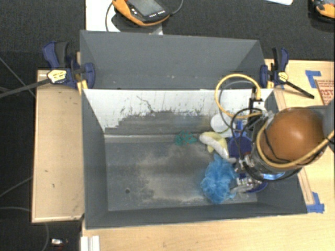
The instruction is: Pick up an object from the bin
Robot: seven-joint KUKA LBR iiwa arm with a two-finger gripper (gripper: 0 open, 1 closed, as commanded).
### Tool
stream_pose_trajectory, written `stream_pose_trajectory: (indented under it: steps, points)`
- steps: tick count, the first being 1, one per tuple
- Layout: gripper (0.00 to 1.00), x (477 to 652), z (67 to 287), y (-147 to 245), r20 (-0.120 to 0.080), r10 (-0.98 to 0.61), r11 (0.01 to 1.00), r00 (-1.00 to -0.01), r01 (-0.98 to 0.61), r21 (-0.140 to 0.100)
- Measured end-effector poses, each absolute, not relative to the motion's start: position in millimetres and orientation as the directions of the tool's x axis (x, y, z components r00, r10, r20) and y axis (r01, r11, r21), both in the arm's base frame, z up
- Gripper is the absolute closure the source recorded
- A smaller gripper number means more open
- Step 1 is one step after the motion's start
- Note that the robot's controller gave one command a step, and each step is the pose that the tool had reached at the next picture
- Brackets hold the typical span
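**End effector low at the bin's right wall, beside a blue fluffy bundle**

The grey metal bin (136,161) holds a small group of loose things, all gathered in its right half; the floor toward the left wall is bare, scuffed metal. The arm reaches in over the right edge. Its rounded orange-brown wrist cover (290,135) sits above the right wall, and a yellow cable loop (230,80) and dark cables rise from it toward the far right corner.

The end effector (242,181) is down inside the bin, close to the near right corner. From this angle the wrist and cables hide much of it, so I cannot tell whether it is apart, together or clamped on anything.

Touching its left side, or very nearly so, lies a blue, fluffy, crumpled bundle of soft material (217,181). This bundle rests on the bin floor near the front edge and is the thing nearest to the end effector.

Just beyond the bundle, toward the back wall, lies a pale yellow, curved soft piece (213,139). A white rounded object (220,123) sits behind that, near the foot of the back wall. A small teal scrap (183,138) lies just left of the yellow piece, nearer the middle of the bin.
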State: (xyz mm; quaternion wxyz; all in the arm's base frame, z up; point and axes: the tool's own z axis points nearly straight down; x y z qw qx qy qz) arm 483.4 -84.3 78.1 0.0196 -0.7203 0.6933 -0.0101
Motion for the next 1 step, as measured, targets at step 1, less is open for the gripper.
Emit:
stream_pose_trajectory:
  steps: [1]
  points:
    - [1.0, 492.7, 71.8, -83.2, 0.001, -0.914, -0.405, 0.406, -0.913, -0.043]
